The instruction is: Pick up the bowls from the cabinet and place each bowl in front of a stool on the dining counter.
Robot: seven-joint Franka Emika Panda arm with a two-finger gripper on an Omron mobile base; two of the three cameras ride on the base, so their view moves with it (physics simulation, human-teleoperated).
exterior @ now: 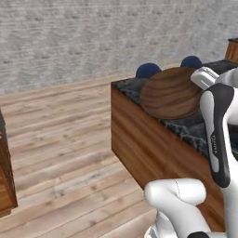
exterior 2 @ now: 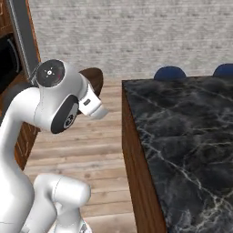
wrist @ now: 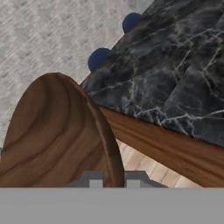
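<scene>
Between the pincer's [wrist: 114,177] closed jaws stands the brown bowl [wrist: 57,135], gripped by its rim, with the marble bench [wrist: 175,78] just beyond.

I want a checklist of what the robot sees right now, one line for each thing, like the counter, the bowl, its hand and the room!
Surface: dining counter, black marble top, wooden base; top bare where seen.
Job's things: brown wooden bowl held on edge at the counter's corner; two blue stools behind the far side.
Clutter: nothing seen.
Grippers: gripper shut on the bowl's rim.
Cables: nothing seen.
Surroundings: plank floor, grey brick wall, wooden cabinets at the left.
</scene>
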